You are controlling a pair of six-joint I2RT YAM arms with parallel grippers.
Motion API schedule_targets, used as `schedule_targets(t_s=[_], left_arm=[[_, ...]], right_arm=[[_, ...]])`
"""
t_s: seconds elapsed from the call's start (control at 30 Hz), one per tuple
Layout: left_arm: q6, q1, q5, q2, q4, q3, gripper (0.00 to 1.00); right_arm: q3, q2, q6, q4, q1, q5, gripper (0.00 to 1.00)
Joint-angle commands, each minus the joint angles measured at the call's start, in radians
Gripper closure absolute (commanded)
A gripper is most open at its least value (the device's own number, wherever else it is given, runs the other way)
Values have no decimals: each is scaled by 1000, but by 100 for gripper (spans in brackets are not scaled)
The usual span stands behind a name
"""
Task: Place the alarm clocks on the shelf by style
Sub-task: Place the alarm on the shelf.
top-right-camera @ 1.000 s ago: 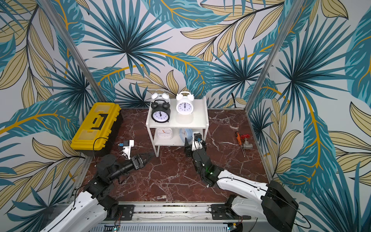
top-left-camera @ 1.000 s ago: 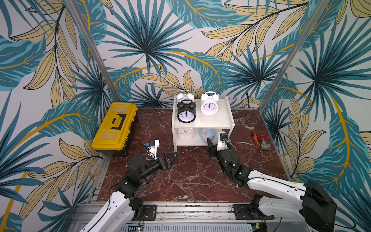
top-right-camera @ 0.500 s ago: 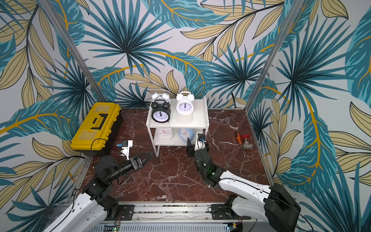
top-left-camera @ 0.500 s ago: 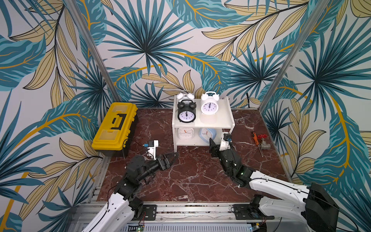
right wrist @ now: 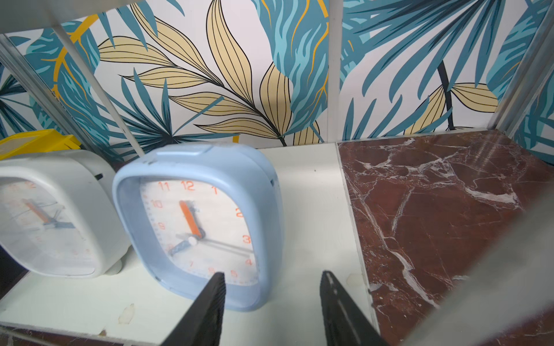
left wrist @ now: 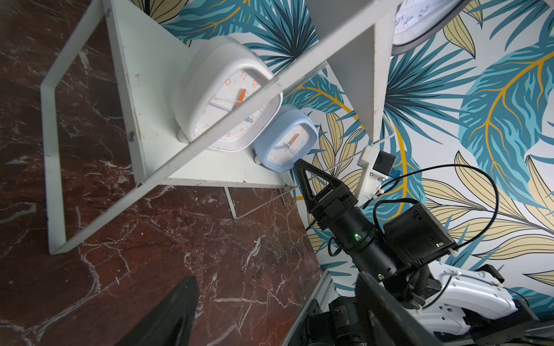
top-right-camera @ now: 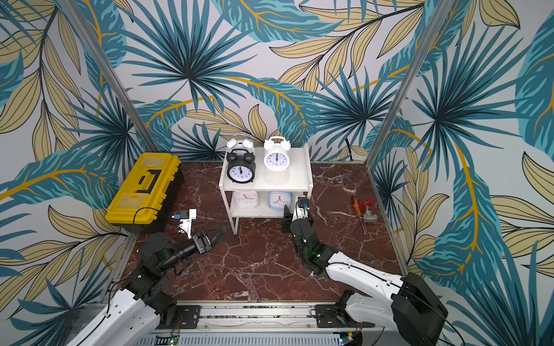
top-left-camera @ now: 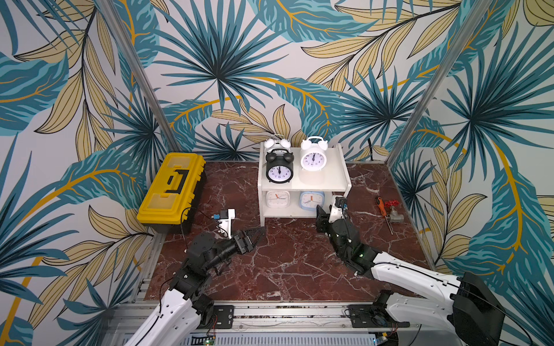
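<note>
Red-brown marble top (top-left-camera: 284, 269), white-veined, glossy. Palm-leaf wallpaper in teal and tan on three sides; grey metal posts in both back corners. Along the near edge at 6 o'clock: metal rail (top-left-camera: 269, 311) with both arm bases.

At 12 o'clock, hard by the back wall: shelf (top-left-camera: 337, 179). On its upper board, black bell clock (top-left-camera: 279, 172) toward 9, second white bell clock (top-left-camera: 278, 143) right behind it, white bell clock (top-left-camera: 312, 158) toward 3. On its lower board, white square clock (top-left-camera: 278, 199) and blue clock (top-left-camera: 311, 200) side by side, upright, dials forward.

At 10 o'clock: yellow toolbox (top-left-camera: 172, 188). At 2 o'clock: screwdriver (top-left-camera: 380, 206) and valve (top-left-camera: 394, 214), close together.

Left gripper (top-left-camera: 260, 232) at 9 o'clock, high over the marble, jaws wide apart, empty. Right gripper (right wrist: 272, 275) at 1 o'clock, just before the lower board and the blue clock, jaws apart, nothing between.
</note>
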Motion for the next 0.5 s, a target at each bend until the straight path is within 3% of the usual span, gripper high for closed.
schedule_targets(t_s=[0.0,0.3,0.47], left_arm=[[11,12,13,-15,9,-37,15],[13,30,22,-14,6,-35,15],[33,31,8,-13,-54,-7,10]], right_arm=[[17,11,19,-7,-17,40,49],[47,28,33,-42,-16,51,60],[49,-79,76,-194,23,68,51]])
